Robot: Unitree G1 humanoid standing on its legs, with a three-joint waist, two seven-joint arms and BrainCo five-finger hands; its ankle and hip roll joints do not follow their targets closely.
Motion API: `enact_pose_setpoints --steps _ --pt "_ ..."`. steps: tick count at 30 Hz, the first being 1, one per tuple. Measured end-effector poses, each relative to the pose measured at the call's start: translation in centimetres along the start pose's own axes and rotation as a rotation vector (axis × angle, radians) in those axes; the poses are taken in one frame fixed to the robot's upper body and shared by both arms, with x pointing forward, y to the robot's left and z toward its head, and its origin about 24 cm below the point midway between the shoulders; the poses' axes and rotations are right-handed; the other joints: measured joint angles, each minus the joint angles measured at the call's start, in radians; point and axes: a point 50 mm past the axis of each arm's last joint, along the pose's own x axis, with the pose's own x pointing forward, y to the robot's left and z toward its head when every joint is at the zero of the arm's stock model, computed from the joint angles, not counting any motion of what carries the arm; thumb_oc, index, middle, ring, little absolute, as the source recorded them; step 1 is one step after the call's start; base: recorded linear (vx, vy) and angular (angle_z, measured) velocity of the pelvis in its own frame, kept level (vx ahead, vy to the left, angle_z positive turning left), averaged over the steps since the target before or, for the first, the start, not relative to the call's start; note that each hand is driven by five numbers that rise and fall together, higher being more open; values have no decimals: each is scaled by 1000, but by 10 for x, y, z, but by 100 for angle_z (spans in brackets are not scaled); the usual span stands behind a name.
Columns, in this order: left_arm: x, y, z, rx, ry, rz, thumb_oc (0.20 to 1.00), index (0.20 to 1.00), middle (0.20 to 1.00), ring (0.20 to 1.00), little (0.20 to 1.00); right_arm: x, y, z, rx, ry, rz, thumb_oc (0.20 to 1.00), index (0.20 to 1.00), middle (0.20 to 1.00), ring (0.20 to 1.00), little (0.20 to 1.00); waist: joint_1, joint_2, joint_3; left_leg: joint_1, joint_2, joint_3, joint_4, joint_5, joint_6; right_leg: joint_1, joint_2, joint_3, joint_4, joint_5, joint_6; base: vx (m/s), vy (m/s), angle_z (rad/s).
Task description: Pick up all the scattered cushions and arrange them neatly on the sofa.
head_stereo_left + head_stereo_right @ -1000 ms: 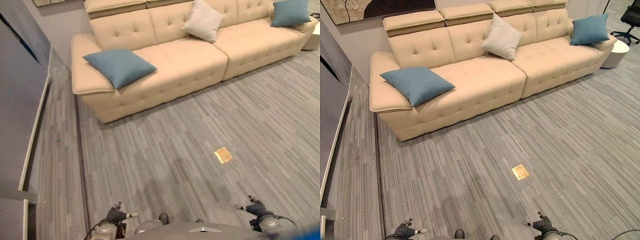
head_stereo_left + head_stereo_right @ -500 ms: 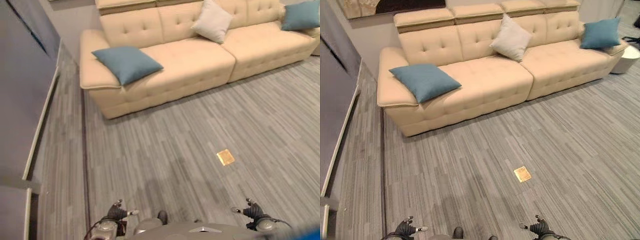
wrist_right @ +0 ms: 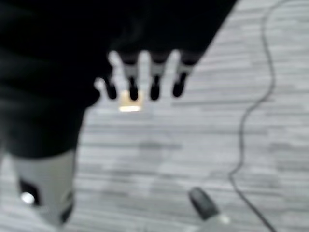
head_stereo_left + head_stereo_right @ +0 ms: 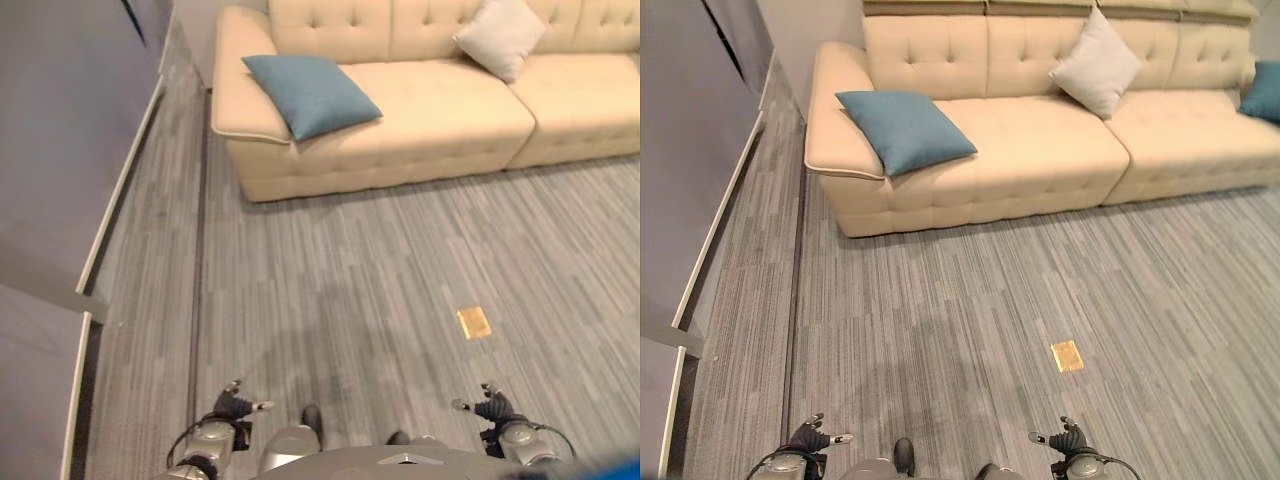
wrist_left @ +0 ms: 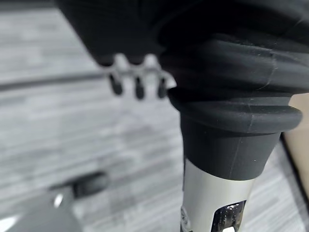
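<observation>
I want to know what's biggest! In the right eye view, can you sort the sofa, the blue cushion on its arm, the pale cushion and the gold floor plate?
1. sofa
2. blue cushion
3. pale cushion, farther off, so unsure against the blue one
4. gold floor plate

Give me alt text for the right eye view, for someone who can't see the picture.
A cream tufted sofa stands across the far side of a grey striped floor, with a blue cushion leaning on its left armrest and a light grey cushion propped against the backrest. The robot's left hand and right hand hang open and empty at the near edge.
</observation>
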Motion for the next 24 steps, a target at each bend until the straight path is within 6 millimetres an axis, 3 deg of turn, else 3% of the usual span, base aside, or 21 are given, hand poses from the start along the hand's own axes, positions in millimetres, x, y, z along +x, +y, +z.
enact_pose_setpoints --steps 1,2,4,5,6,7,8,9,10,11,12,14,15,16,18,19,20,21,22,24 --pt "0 3 1 15 -8 4 1000 1000 1000 1000 1000 0 4 7 -1 -29 14 1000 1000 1000 1000 1000 -3 17 10 1 3 -6 5 -3 12 -118 -32 70 173 1 65 308 6 8" --pt "1 5 3 18 -12 10 1000 1000 1000 1000 1000 0 9 12 7 -46 26 1000 1000 1000 1000 1000 -4 16 12 14 -10 -23 -14 -21 5 -155 23 109 113 -30 69 473 -40 20" --pt "1 -2 5 16 -9 -4 1000 1000 1000 1000 1000 0 9 23 21 -92 24 1000 1000 1000 1000 1000 -34 14 16 41 -31 -66 -39 -34 12 -153 158 197 -147 -59 23 402 -94 51" --pt "2 -14 15 5 -30 -29 1000 1000 1000 1000 1000 0 9 23 20 -91 24 1000 1000 1000 1000 1000 -41 14 17 43 -43 -81 -38 -42 -5 -177 180 177 -317 -20 -11 424 -127 71" --pt "1 -20 14 -2 -28 -44 1000 1000 1000 1000 1000 0 9 22 18 -84 25 1000 1000 1000 1000 1000 -43 14 17 66 -58 -90 -41 -59 -5 -194 174 167 -436 45 -21 522 -239 75" --pt "-1 -26 4 -2 -3 -56 1000 1000 1000 1000 1000 -1 12 13 10 -48 32 1000 1000 1000 1000 1000 -56 22 13 107 -61 -133 -32 -93 -23 -190 170 161 -434 77 -26 451 -370 84" --pt "-4 -32 -5 -3 17 -70 1000 1000 1000 1000 1000 -2 16 3 -5 -6 48 1000 1000 1000 1000 1000 -59 46 0 141 -26 -167 -3 -141 -91 -155 208 149 -343 56 -64 243 -380 130" --pt "-6 -31 -11 -3 25 -68 1000 1000 1000 1000 1000 -6 23 -7 -3 15 70 1000 1000 1000 1000 1000 -54 38 -29 100 -10 -193 137 -163 -124 -89 261 114 -311 31 -136 112 -377 179" --pt "-2 -23 6 8 -30 -49 1000 1000 1000 1000 1000 -5 25 -2 30 -5 73 1000 1000 1000 1000 1000 -33 -48 -22 -197 -20 -128 684 -75 -146 -11 248 100 -423 31 -290 136 -252 137" --pt "0 -19 19 -13 -77 -42 1000 1000 1000 1000 1000 -1 13 4 41 -1 36 1000 1000 1000 1000 1000 35 -72 -13 -444 61 -91 992 9 -154 28 265 110 -472 29 -298 384 -200 53" --pt "0 -12 11 -2 -49 -24 1000 1000 1000 1000 1000 5 1 28 43 -61 6 1000 1000 1000 1000 1000 50 -45 6 -526 162 -53 894 -29 -115 129 344 133 -543 8 -281 396 -59 -45" --pt "-1 -10 7 -7 -38 -22 1000 1000 1000 1000 1000 7 2 39 44 -97 7 1000 1000 1000 1000 1000 45 -45 15 -513 140 -58 669 -34 -128 182 366 155 -574 -23 -225 296 -2 -43" --pt "-1 -11 8 -9 -41 -22 1000 1000 1000 1000 1000 7 4 44 31 -113 12 1000 1000 1000 1000 1000 46 -55 23 -490 98 -55 401 -12 -138 223 382 169 -615 -34 -202 236 42 -32" --pt "-1 -11 8 -10 -42 -23 1000 1000 1000 1000 1000 7 4 44 21 -108 14 1000 1000 1000 1000 1000 46 -52 31 -481 75 -67 261 24 -134 241 395 172 -621 -31 -206 245 75 -38" --pt "0 -7 9 -16 -41 -12 1000 1000 1000 1000 1000 6 11 36 9 -75 32 1000 1000 1000 1000 1000 47 -81 43 -471 16 -77 150 82 -103 286 412 184 -619 -55 -165 307 121 -55" --pt "-1 -7 5 -19 -31 -11 1000 1000 1000 1000 1000 5 12 27 8 -54 34 1000 1000 1000 1000 1000 47 -90 44 -447 -12 -70 135 118 -45 313 417 184 -611 -74 -134 252 127 -59" --pt "-2 -10 -1 -21 -15 -18 1000 1000 1000 1000 1000 4 10 23 6 -49 29 1000 1000 1000 1000 1000 46 -76 41 -409 -23 -67 132 137 4 339 438 186 -592 -82 -121 220 134 -79" --pt "-6 -8 -20 -9 39 -13 1000 1000 1000 1000 1000 0 16 5 4 1 42 1000 1000 1000 1000 1000 55 -56 19 -316 -17 -120 71 217 87 363 474 182 -508 -124 -65 147 94 -67" --pt "-5 -1 -21 -3 49 5 1000 1000 1000 1000 1000 -2 24 0 9 17 62 1000 1000 1000 1000 1000 47 -76 7 -287 -27 -131 38 206 95 319 437 159 -433 -191 -73 141 94 -66" --pt "-3 -8 -9 -20 23 -10 1000 1000 1000 1000 1000 -2 19 -3 4 23 50 1000 1000 1000 1000 1000 32 -77 3 -224 -30 -130 -23 209 88 277 373 143 -401 -219 -73 198 161 -8"
